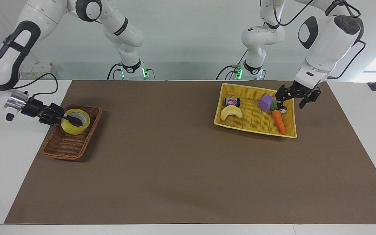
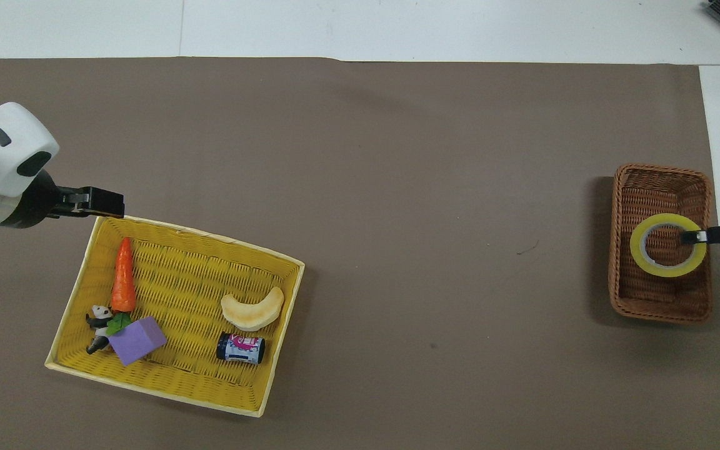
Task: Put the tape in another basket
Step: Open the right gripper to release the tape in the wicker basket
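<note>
A table covered with a brown mat (image 1: pixel 188 163), seen from across and from above. At the right arm's end sits a small brown wicker basket (image 1: pixel 62 148). The right gripper (image 1: pixel 66 118) reaches in sideways over the basket's rim, its fingers clamped on the wall of a yellow roll of tape (image 1: pixel 75 121), one finger inside the ring and one outside. The tape is inside the basket, in the half nearer the robots, lying nearly flat and tilted a little. Whether it already rests on the basket floor cannot be told.

The step in hand appears to be setting the tape down. To do it well, the roll should be lowered until it sits on the weave, then the fingers opened fully so the inner finger clears the ring. The gripper should lift straight up before pulling away, or it may drag the roll or catch the basket's rim.

At the left arm's end, a yellow basket (image 1: pixel 290 132) holds a carrot (image 1: pixel 278 122), a purple block (image 1: pixel 266 103), a small can (image 1: pixel 232 101) and a pale crescent toy (image 1: pixel 231 112). The left gripper (image 1: pixel 298 96) hangs over that basket's edge with its fingers spread wide, holding nothing, and is moving away.
</note>
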Robot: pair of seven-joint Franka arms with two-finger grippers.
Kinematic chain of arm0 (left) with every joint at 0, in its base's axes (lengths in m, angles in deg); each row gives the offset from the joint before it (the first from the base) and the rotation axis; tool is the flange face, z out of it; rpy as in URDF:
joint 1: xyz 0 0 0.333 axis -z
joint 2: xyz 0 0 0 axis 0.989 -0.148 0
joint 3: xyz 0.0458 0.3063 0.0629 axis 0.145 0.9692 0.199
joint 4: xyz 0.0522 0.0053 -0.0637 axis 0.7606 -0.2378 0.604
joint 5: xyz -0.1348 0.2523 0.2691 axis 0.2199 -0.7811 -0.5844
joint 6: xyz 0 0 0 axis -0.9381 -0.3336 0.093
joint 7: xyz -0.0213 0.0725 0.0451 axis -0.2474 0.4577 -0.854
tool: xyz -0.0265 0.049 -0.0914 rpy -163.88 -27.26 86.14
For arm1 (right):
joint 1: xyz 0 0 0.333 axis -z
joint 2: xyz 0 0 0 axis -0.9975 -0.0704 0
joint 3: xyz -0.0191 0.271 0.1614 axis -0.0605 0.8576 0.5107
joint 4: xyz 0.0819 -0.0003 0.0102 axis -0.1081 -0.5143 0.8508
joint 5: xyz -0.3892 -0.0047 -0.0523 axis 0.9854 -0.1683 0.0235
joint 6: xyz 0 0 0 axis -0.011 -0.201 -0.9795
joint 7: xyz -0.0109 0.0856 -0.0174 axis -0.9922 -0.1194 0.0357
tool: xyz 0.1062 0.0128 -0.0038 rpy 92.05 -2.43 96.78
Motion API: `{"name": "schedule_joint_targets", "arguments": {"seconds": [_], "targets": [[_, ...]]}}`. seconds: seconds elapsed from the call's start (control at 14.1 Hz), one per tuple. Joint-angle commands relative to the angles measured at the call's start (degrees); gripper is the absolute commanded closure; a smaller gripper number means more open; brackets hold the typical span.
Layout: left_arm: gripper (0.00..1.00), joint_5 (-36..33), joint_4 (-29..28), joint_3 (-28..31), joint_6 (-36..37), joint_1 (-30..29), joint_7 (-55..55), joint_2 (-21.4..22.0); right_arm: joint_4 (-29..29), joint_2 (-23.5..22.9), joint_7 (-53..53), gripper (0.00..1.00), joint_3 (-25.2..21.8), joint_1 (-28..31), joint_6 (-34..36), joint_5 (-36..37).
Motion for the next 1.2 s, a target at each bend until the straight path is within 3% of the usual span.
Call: {"name": "schedule_joint_targets", "arguments": {"seconds": [0.0,0.35,0.42,0.57,0.64,0.71,1.13], "targets": [[0.00,-1.69,6.95,-0.71,7.84,-2.77,1.13,-1.45,1.05,-1.13,0.78,1.00,0.54,1.06,0.02,0.96],[0.00,-2.04,14.35,-0.62,17.09,-3.83,0.87,-3.04,-0.26,-1.04,0.69,1.00,0.54,0.37,-2.09,0.61],[0.00,-2.04,13.31,-0.71,17.00,-4.79,1.04,-2.69,-0.44,-0.95,0.69,0.93,0.54,0.28,-2.18,0.70],[0.00,-2.04,13.04,-0.62,16.91,-4.98,0.78,-2.51,-0.62,-0.95,0.78,0.43,0.63,0.01,-2.62,0.96],[0.00,-2.04,13.04,-0.62,17.00,-4.98,0.78,-2.51,-0.53,-0.95,0.78,0.08,0.71,0.01,-2.62,0.96],[0.00,-2.04,13.04,-0.62,17.17,-5.07,0.69,-2.51,-0.44,-1.04,0.69,0.00,0.72,0.10,-2.62,0.70],[0.00,-2.04,13.04,-0.62,17.09,-4.98,0.69,-2.51,2.27,-0.69,-2.37,0.00,1.33,-2.34,-3.14,-3.88]]}}
